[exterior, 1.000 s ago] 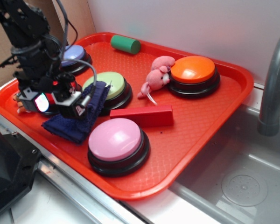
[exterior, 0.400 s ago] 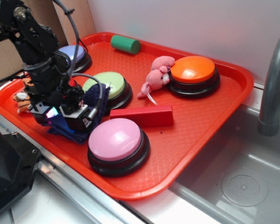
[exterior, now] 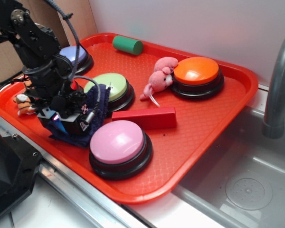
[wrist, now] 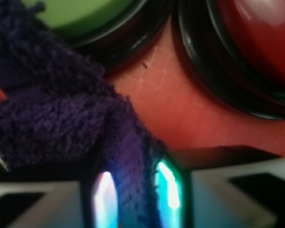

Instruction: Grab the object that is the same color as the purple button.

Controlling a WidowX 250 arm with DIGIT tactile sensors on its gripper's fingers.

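The dark navy-purple towel [exterior: 96, 110] lies on the red tray [exterior: 213, 118], between the green button [exterior: 110, 86] and the pink-lilac button [exterior: 118, 142]. My gripper [exterior: 61, 124] is down on its near edge, shut on a fold of the towel. In the wrist view a ridge of towel [wrist: 61, 118] is pinched between my two lit fingertips [wrist: 167, 186], and my gripper [wrist: 135, 194] sits low over the tray. The purple button [exterior: 73, 54] stands at the tray's back left, partly hidden by my arm.
A red wedge block [exterior: 145, 118] lies right of the towel. A pink plush [exterior: 159, 78], an orange button [exterior: 197, 73] and a green cylinder [exterior: 127, 45] sit farther back. A small toy [exterior: 21, 100] lies left. A sink [exterior: 247, 180] and faucet [exterior: 279, 85] are at right.
My gripper has moved right and down onto the towel's near edge and closed on it. The towel has bunched up and pulled slightly toward the pink-lilac button.
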